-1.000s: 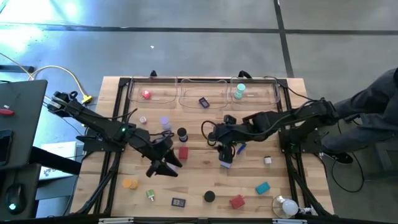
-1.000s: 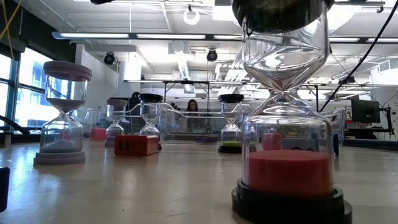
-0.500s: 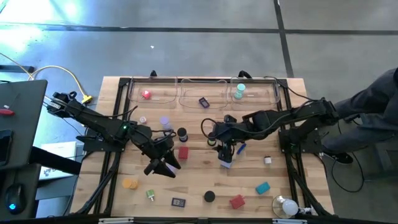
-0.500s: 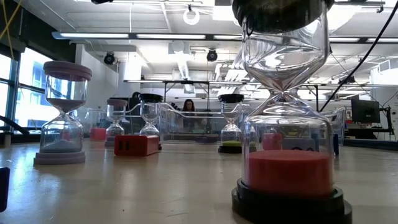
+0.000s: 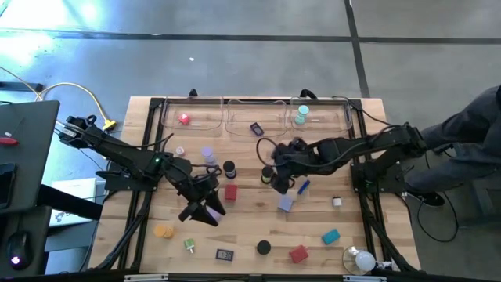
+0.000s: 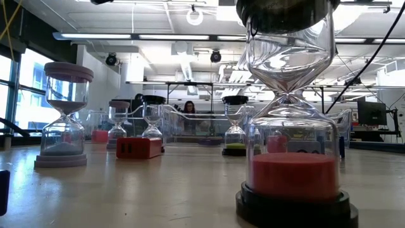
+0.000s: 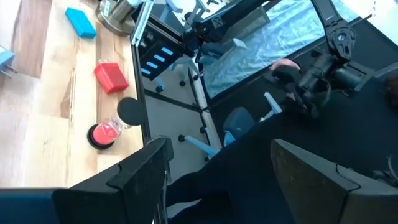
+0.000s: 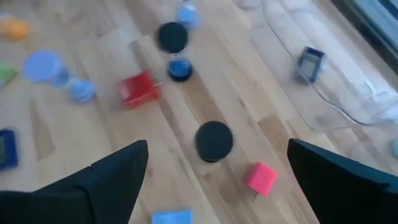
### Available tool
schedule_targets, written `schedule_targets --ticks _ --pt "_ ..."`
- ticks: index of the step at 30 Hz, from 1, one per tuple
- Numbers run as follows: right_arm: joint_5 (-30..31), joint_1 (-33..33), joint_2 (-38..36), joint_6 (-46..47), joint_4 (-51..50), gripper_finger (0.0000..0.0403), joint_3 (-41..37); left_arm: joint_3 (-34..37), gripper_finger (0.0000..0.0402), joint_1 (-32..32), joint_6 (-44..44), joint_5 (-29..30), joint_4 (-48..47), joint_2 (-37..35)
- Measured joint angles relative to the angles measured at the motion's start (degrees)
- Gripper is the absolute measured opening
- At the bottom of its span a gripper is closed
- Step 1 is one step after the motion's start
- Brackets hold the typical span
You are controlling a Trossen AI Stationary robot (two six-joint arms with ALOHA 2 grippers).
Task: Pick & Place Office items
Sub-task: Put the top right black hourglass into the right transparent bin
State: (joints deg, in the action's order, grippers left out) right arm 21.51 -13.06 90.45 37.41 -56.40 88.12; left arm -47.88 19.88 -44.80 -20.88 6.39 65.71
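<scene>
Right gripper (image 5: 275,177) hangs over the middle of the table (image 5: 352,227), fingers spread wide and holding nothing. Just beside it, toward the near edge, a lavender block (image 5: 286,204) lies on the wood, apart from the fingers; a blue stick (image 5: 303,186) lies close by. Left gripper (image 5: 205,210) stands open and empty near a red block (image 5: 231,192).

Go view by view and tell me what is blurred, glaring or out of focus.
Right wrist view: motion blur smears the red block and black cap. Low view: the near hourglass fills the frame, soft up close, with bright ceiling lights behind. High view: glare on the floor at top left. Left wrist view: sharp.
</scene>
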Motion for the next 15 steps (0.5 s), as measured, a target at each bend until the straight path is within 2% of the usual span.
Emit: schedule_targets --ticks 4,8,12,15 --pt "-1.4 0.9 0.4 3.1 -0.5 0.0375 0.0 0.0 0.0278 0.0 0.0 -0.4 -0.5 0.0" --pt "-6.1 3.4 2.5 7.9 -1.7 0.0375 0.0 0.0 0.0278 0.0 0.1 -0.4 -0.6 0.0" --pt "-6.6 6.0 6.5 6.3 -1.2 0.0375 0.1 0.1 0.0278 0.0 0.1 -0.9 -0.6 0.0" --pt "-9.8 7.0 9.8 5.2 -0.1 0.0375 0.0 0.1 0.0278 -0.1 0.1 -0.9 -0.8 0.0"
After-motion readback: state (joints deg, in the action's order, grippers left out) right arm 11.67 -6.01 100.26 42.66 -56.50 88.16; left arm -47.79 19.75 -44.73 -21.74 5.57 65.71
